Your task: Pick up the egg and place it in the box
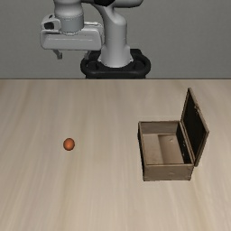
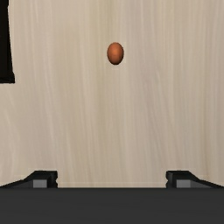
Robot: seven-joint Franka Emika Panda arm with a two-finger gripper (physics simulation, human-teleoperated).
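Hanging high above the table [image 1: 54,198] near its far edge, the gripper [image 1: 60,54] is spread wide, folks. Its two fingertips [image 2: 42,178] stand far apart with only wood grain between them, gripping nothing at all. It sits off to the exterior view's left of the base [image 1: 113,65], carried on the white arm [image 1: 110,32] that rises from there.

Out ahead of the fingers lies the egg [image 2: 115,53], small and reddish-brown. It is roughly on the line midway between the two tips and well apart from both, touching only the wood under it. On the table it is in the half toward the exterior view's left, about midway between the far edge and the near edge, and clear of the side edge too.

Now across to the other side. Near the table's edge on the exterior view's right stands the box [image 1: 167,171], brown and wooden-looking, at about the same depth as the egg and well apart from it. Its lid [image 1: 195,124] is up, hinged along the side nearer that edge and leaning a little outward, so the inside floor is in plain sight. The egg is outside the box, out on the open table.

In the wrist view a dark shape [image 2: 5,44] cuts in off to one side of the egg, and I cannot tell what it is. Behind the table and the base runs a plain grey wall [image 1: 180,36].
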